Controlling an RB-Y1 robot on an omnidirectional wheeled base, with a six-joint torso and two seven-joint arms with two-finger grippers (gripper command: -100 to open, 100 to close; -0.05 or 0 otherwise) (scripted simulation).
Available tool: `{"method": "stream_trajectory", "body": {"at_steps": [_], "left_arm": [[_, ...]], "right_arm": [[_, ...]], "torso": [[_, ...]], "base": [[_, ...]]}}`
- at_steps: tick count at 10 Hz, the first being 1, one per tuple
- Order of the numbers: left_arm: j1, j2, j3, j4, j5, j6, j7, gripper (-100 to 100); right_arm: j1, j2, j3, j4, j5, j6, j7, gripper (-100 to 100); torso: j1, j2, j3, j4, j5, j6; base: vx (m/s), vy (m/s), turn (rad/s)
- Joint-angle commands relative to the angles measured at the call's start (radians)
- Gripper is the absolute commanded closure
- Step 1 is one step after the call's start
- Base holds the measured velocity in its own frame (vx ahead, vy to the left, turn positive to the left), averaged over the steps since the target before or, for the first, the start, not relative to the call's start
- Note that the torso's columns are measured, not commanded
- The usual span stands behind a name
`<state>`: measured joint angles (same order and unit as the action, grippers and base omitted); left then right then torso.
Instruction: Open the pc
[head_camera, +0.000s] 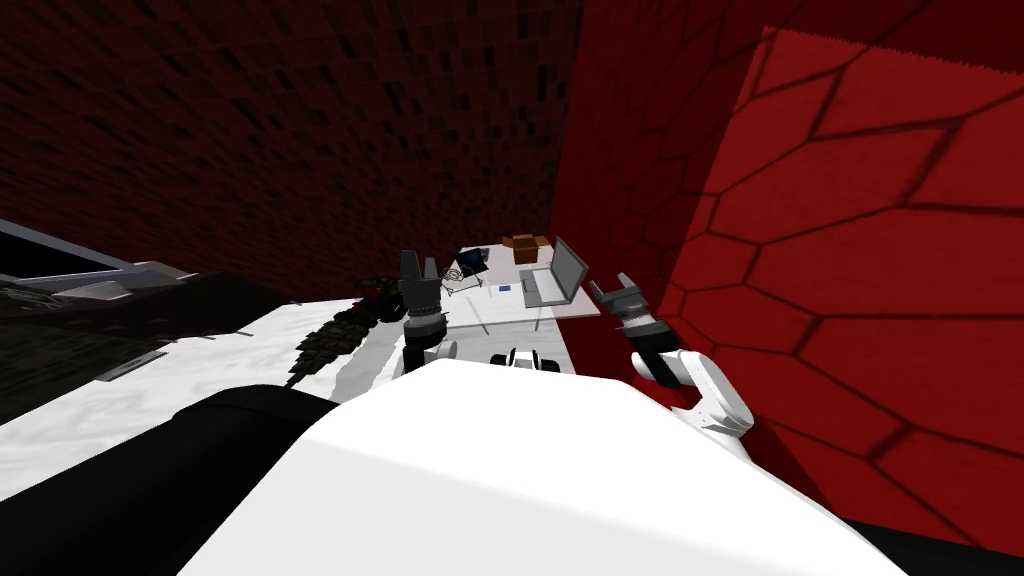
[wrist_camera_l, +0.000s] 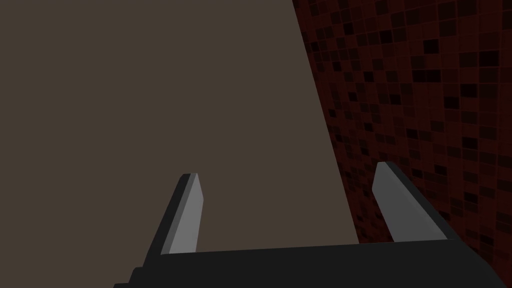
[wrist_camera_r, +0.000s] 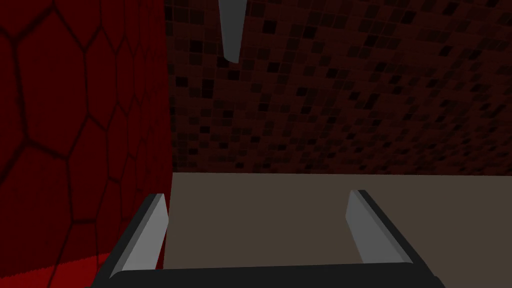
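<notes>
Pc: the grey laptop (head_camera: 566, 270) sits on the far right part of the white table (head_camera: 510, 306), close to the red wall (head_camera: 850, 250). Its lid already looks raised at an angle over the base, though we cannot judge how far.
Brown box: a box (head_camera: 525, 246) stands just behind the laptop, towards the table's back edge.
Right gripper (head_camera: 612, 285): raised beside the table's right edge, nearest the laptop but apart from it, blades spread and holding nothing.
Left gripper (head_camera: 418, 265): raised near the table's left end, blades also spread and empty.
Risk, lid: our thin blades could slip off the lid's edge, or push it shut.
Risk, laptop: pressing low could slide it into the box or towards the table edge.
Risk, wall: the right arm has little room, so a wide swing may strike the red wall.
</notes>
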<state>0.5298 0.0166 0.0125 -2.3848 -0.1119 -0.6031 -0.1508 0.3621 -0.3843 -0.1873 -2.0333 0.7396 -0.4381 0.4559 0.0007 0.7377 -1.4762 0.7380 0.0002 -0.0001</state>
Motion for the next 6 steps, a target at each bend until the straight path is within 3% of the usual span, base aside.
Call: {"method": "stream_trajectory", "body": {"at_steps": [1,6], "left_arm": [[0.000,0.000,0.000,0.000,0.000,0.000,0.000,0],[0.000,0.000,0.000,0.000,0.000,0.000,0.000,0]], "right_arm": [[-0.004,-0.015,-0.013,0.025,0.045,0.011,0.064,-100],[-0.038,-0.064,-0.035,0.109,0.139,0.033,0.187,-100]], "torso": [[-0.001,0.000,0.000,0.000,0.000,0.000],[0.000,0.000,0.000,0.000,0.000,0.000]], "base": [[0.010,0.027,0.049],[0.013,0.035,0.074]]}}
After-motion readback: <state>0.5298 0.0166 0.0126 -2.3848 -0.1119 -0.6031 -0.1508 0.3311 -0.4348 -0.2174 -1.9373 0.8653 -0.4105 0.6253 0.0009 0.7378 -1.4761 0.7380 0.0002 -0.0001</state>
